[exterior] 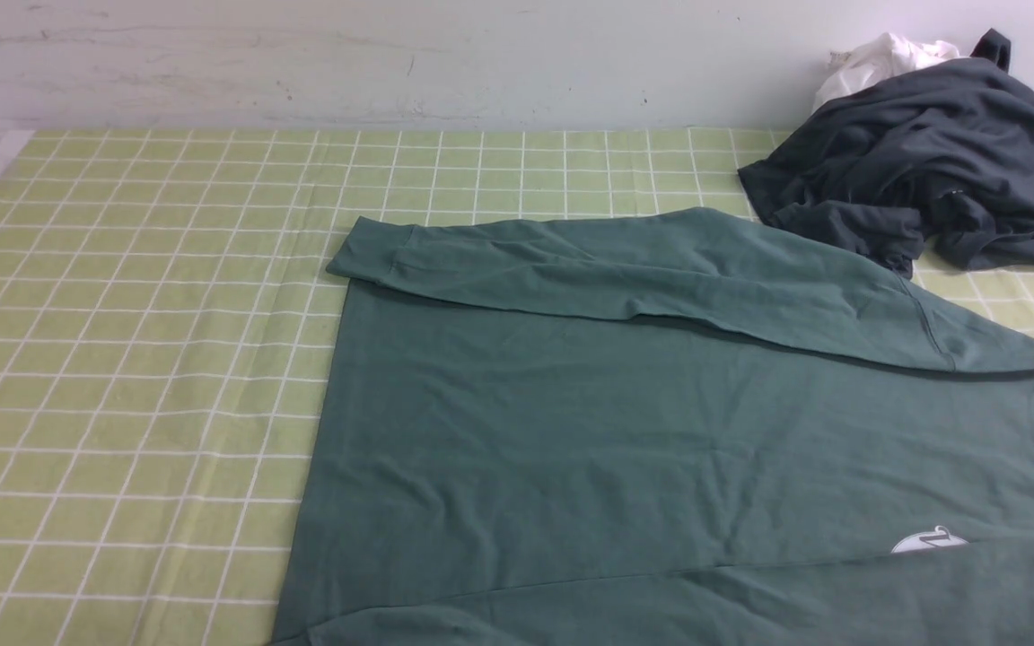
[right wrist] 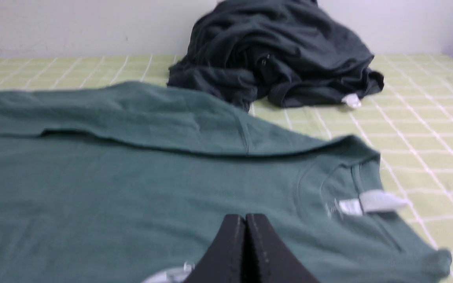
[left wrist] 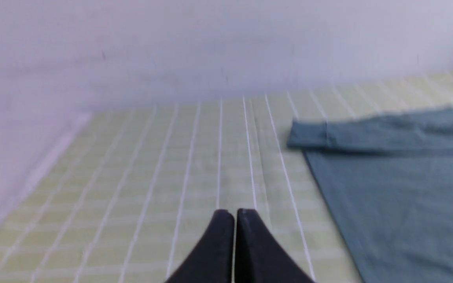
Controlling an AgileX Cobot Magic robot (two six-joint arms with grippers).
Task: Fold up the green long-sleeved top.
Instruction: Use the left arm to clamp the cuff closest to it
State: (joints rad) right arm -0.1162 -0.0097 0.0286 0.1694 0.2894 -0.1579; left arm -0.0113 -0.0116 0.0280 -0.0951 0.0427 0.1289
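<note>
The green long-sleeved top (exterior: 661,431) lies flat on the checked cloth, filling the middle and right of the front view. One long sleeve (exterior: 571,265) is folded across its far edge, cuff toward the left. A small white chest mark (exterior: 928,541) shows near the front right. In the right wrist view my right gripper (right wrist: 245,216) is shut and empty, above the top (right wrist: 132,188) near its collar and white neck label (right wrist: 372,202). My left gripper (left wrist: 234,212) is shut and empty over bare checked cloth, left of the top's hem (left wrist: 399,196). Only the tip of my left gripper shows in the front view.
A dark charcoal-grey garment (exterior: 930,161) lies heaped at the back right, with a small white cloth (exterior: 876,58) behind it against the wall. The green checked tablecloth (exterior: 122,341) covers the table. A pale wall runs along the back edge.
</note>
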